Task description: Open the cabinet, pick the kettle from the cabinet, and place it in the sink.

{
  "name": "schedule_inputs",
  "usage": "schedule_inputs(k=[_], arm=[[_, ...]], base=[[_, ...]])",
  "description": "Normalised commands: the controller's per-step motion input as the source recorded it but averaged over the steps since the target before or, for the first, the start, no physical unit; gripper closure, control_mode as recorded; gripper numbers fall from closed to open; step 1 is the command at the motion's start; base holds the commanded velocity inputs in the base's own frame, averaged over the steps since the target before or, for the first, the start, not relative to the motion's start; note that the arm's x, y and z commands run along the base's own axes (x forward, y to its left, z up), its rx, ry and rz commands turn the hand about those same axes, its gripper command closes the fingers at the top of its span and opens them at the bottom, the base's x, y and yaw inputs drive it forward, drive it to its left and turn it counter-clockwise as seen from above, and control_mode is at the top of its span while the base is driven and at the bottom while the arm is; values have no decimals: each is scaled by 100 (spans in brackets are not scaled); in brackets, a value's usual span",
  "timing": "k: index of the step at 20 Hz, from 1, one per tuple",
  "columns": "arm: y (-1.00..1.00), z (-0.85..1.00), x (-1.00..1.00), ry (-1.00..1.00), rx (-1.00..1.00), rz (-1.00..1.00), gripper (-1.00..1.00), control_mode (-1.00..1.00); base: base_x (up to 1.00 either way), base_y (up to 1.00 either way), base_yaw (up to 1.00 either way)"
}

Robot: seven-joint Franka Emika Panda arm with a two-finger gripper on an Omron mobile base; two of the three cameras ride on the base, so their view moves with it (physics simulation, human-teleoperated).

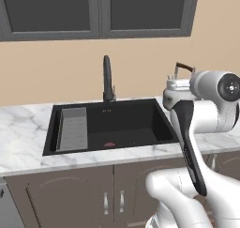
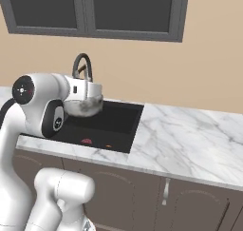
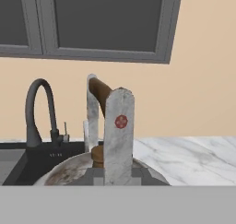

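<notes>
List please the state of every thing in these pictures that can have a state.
kettle: lifted, held by its handle over the sink's right part, lid on.
gripper: shut on the kettle's handle.
sink: kettle not yet in it.
grey-framed glass cabinets: doors shut.
lower cabinets: doors shut.

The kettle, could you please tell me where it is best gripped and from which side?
By the near grey upright of its arched handle, from the front. The handle rises over the lid of the kettle, thin enough for two fingers to close across, while the round body looks too wide. In the hand view the gripper grips that upright, level from the front, above the sink.
</notes>
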Motion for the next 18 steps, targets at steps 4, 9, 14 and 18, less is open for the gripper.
schedule_inputs(k=[4, 9, 14, 18], arm=[[0, 0, 0, 0, 0, 0, 100, 100], [0, 0, 0, 0, 0, 0, 100, -100], [0, 0, 0, 0, 0, 0, 100, -100], [0, 0, -1, 0, 0, 0, 100, -100]], base=[[0, 0, 0], [0, 0, 0], [0, 0, 0], [0, 0, 0]])
